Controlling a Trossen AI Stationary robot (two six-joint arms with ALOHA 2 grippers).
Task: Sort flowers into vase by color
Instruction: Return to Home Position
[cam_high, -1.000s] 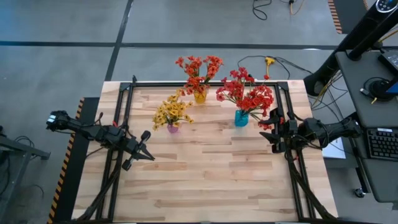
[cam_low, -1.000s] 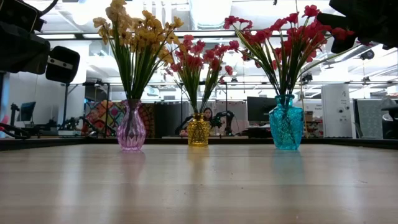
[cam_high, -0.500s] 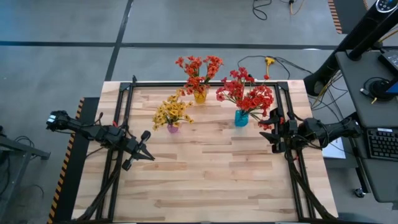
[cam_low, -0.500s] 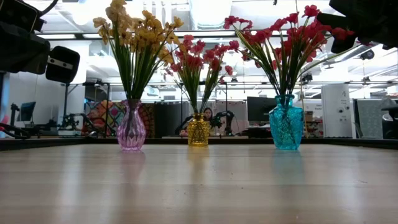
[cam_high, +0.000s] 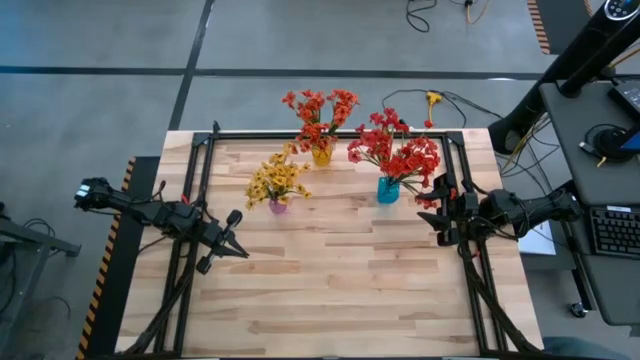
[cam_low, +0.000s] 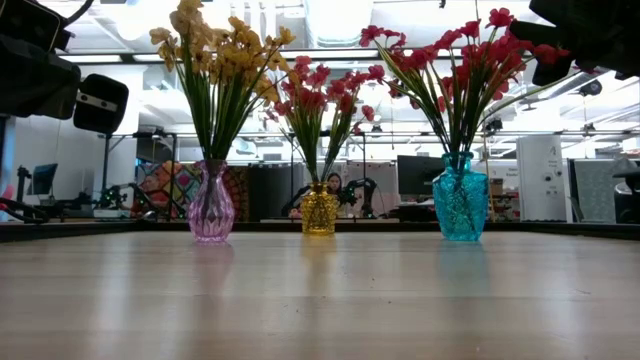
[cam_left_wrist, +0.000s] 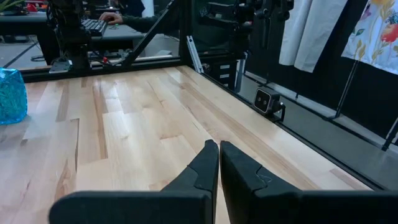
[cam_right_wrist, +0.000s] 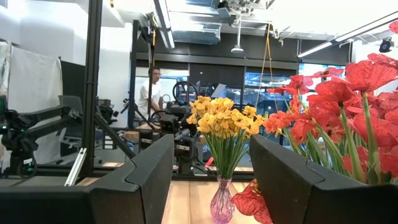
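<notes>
Holding its jaws pressed together, the left gripper (cam_left_wrist: 218, 147) hangs over bare table (cam_high: 330, 290), well apart from the vases. The right gripper (cam_right_wrist: 211, 149), jaws partly open and empty, sits just beside the red flowers (cam_high: 395, 150) in the blue vase (cam_low: 460, 205). Yellow flowers (cam_high: 277, 180) fill the purple vase (cam_low: 211, 208), and orange flowers (cam_high: 318, 112) fill the yellow vase (cam_low: 319, 212). The likely risk is that a careless right-arm move snags red blossoms and tips that vase.

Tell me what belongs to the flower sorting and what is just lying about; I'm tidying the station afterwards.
Job: yellow flowers in purple vase; orange flowers in yellow vase; red flowers in blue vase; left gripper, right gripper, at the table's sides.
Lying about: keyboard; yellow cable on the floor; black frame.
</notes>
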